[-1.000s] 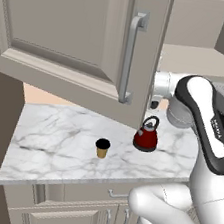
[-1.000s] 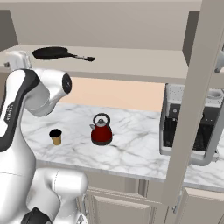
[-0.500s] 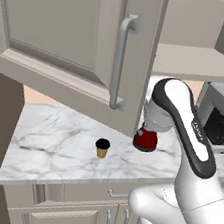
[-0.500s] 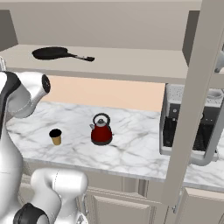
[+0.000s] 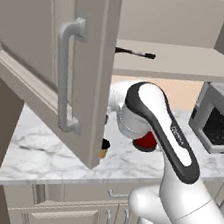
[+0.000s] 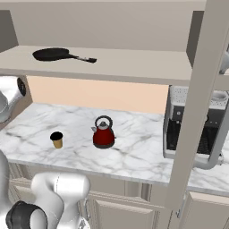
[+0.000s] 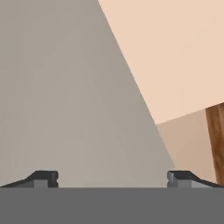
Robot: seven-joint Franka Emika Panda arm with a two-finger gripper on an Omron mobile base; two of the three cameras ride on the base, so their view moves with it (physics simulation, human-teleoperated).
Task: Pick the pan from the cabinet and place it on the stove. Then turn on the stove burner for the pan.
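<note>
We see the gripper [image 7: 113,179] with its two dark fingertips [image 7: 43,178] standing far apart at the bottom of the hand view, wide open and holding nothing. Ahead of them lies a flat taupe-grey surface, with a peach wall and a strip of brown wood off to one side; what the grey surface belongs to we cannot tell.

From the left base view, the arm [image 5: 157,125] bends over the counter [image 5: 53,151], its wrist end hidden behind the swung-open cabinet door [image 5: 86,55], whose long metal bar handle [image 5: 66,75] runs vertically.

The pan [image 6: 54,54] lies flat on the cabinet [image 6: 134,67] shelf, near the shelf's left end as the right base view shows it, well back from the front edge. Its long axis runs along the shelf: the round black bowl sits to the left and the straight handle points right, angled slightly toward the front edge. In the left base view we see just the handle end [image 5: 137,53] sticking out past the door edge.

Below, on the marble counter, a red kettle [image 6: 103,133] stands upright near the middle, and a small tan cup [image 6: 57,139] with a black top stands to its left, nearer the front edge, apart from it. A metal appliance [image 6: 190,127] sits at the counter's right end.
</note>
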